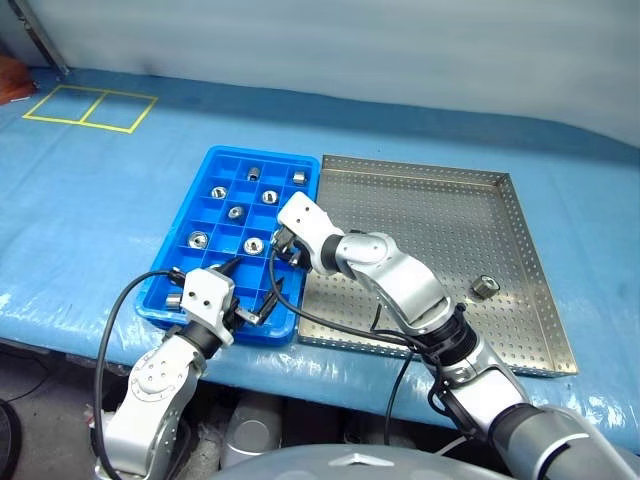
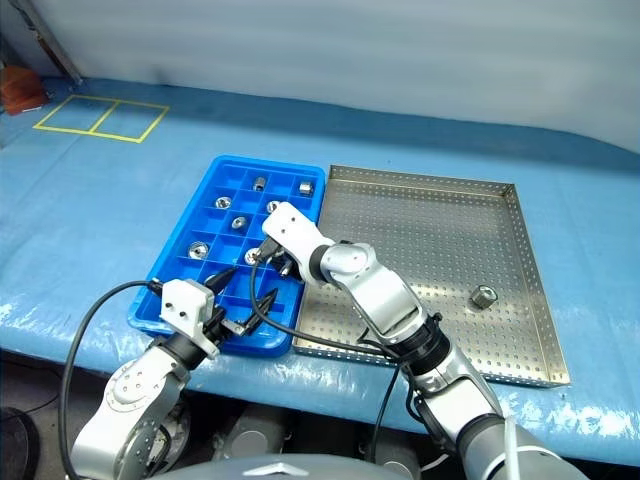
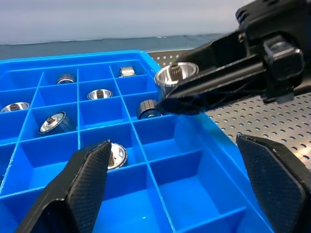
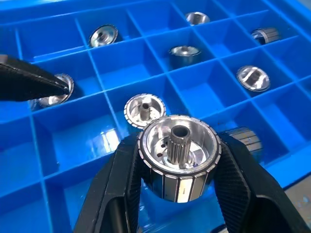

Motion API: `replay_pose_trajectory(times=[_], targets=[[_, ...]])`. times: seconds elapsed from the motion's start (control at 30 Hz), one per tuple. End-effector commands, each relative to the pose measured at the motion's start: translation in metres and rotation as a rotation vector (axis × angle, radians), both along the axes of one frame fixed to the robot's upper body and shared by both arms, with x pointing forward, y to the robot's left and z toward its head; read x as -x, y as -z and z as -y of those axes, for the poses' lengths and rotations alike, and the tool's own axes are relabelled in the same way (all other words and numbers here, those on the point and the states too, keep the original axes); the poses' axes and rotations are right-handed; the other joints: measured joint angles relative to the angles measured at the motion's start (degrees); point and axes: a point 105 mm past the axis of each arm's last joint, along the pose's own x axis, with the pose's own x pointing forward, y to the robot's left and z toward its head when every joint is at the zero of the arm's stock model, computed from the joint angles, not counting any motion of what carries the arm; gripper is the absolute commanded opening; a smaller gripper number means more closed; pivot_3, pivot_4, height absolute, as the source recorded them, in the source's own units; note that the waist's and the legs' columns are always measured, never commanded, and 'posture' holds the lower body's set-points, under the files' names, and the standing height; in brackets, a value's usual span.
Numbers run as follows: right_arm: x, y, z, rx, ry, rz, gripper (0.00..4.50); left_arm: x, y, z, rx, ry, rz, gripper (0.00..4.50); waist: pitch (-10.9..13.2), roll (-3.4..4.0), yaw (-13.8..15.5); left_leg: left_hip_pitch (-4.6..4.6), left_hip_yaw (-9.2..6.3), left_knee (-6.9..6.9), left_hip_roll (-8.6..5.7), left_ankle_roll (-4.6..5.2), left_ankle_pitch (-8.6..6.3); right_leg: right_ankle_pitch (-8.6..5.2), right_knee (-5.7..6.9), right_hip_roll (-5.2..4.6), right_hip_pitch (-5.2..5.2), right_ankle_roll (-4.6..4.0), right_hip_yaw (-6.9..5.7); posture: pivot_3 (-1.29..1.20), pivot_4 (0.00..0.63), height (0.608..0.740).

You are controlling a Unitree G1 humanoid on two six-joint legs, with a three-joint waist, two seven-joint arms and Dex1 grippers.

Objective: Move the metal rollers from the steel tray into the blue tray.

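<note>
The right gripper, clamped on a metal roller with its bore facing up, hangs over the blue tray's right-hand compartments. The left gripper waits at the near edge, fingers apart. One roller lies in the steel tray, far right.

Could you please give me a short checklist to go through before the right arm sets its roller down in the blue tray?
1. Held roller sits firmly in the right gripper: ok.
2. Gripper hangs over the blue tray: ok.
3. Compartment right below it is free: cannot tell.
4. Left gripper is open and holds nothing: ok.
5. Left gripper is clear of the drop spot: not ok, it is close by.
6. Steel tray is cleared: not ok, one roller remains.
</note>
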Motion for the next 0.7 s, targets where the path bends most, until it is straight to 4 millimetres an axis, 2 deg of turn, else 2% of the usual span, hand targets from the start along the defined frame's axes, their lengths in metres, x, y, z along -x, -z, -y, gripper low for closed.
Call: replay_pose_trajectory(times=[0.03, 0.37, 0.57, 0.63, 0.7], targets=[[0.005, -0.005, -0.002, -0.001, -0.027, 0.018, 1.71, 0.004, -0.012, 0.004, 0.016, 0.032, 0.04, 4.5, 0.0, 0.01, 0.51, -0.01, -0.04, 0.0, 0.0, 0.0, 0.0, -0.01, 0.0, 0.0, 0.01, -0.01, -0.06, 0.46, 0.15, 0.74], [0.016, 0.008, 0.007, 0.009, -0.027, -0.035, 1.71, 0.008, -0.004, 0.005, 0.01, 0.072, 0.005, 4.5, 0.0, 0.02, 1.97, -0.11, -0.2, 0.0, 0.02, -0.02, 0.0, -0.04, 0.0, -0.02, 0.0, 0.0, -0.35, 0.45, 0.15, 0.74], [0.024, 0.007, 0.013, -0.004, -0.022, -0.046, 3.66, 0.01, 0.0, 0.011, 0.01, 0.126, -0.014, 4.5, 0.0, 0.02, 2.72, -0.13, -0.24, 0.0, 0.03, -0.03, -0.01, -0.07, -0.01, -0.03, 0.0, -0.02, -0.42, 0.42, 0.15, 0.74], [0.022, 0.003, 0.016, -0.024, 0.013, -0.034, 4.43, 0.01, 0.001, 0.012, 0.007, 0.137, -0.021, 4.5, 0.0, 0.02, 2.9, -0.13, -0.24, 0.0, 0.03, -0.04, -0.01, -0.14, -0.01, -0.04, 0.01, -0.13, -0.43, 0.4, 0.15, 0.74], [0.013, -0.007, 0.025, -0.075, 0.103, 0.022, 4.48, 0.009, 0.003, 0.016, 0.005, 0.16, -0.032, 4.5, -0.01, 0.01, 2.97, -0.13, -0.25, 0.02, 0.02, -0.04, -0.01, -0.17, -0.01, -0.06, 0.03, -0.19, -0.45, 0.37, 0.15, 0.74]])
